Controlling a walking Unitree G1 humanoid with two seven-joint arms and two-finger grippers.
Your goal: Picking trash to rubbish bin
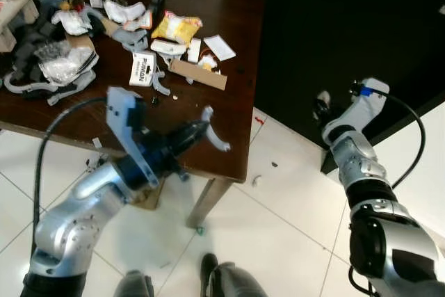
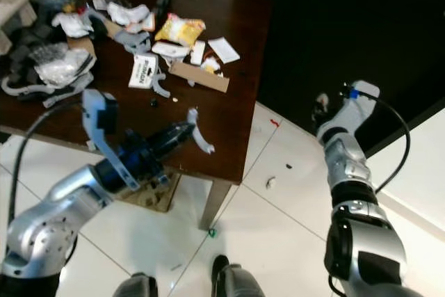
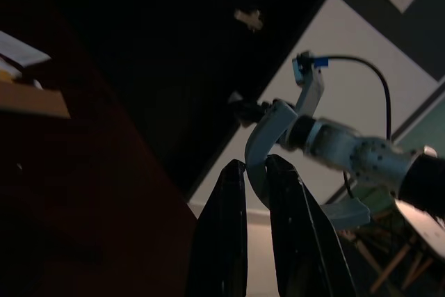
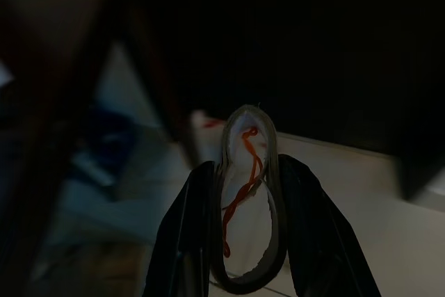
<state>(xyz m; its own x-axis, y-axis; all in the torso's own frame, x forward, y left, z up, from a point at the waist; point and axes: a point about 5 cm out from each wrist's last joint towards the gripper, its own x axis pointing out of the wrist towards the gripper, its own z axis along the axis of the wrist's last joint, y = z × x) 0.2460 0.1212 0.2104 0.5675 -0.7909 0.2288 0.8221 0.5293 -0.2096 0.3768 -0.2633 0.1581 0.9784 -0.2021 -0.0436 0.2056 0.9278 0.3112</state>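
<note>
Meanwhile, left gripper [image 1: 205,129] jaws tight on curved grey strip [image 1: 217,133], tip rightward.

Dark wooden table [image 1: 229,130] on white tiled floor [image 1: 278,220], strewn with yellow snack bag [image 1: 177,28], cardboard strip [image 1: 198,74], white box [image 1: 142,69] (printed label), crumpled plastic [image 1: 59,64]

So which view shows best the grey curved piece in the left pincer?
The left eye view: the grey curved piece shows whole against the dark table, pinched by the left pincer. The right eye view matches; the left wrist view is dim.
</note>
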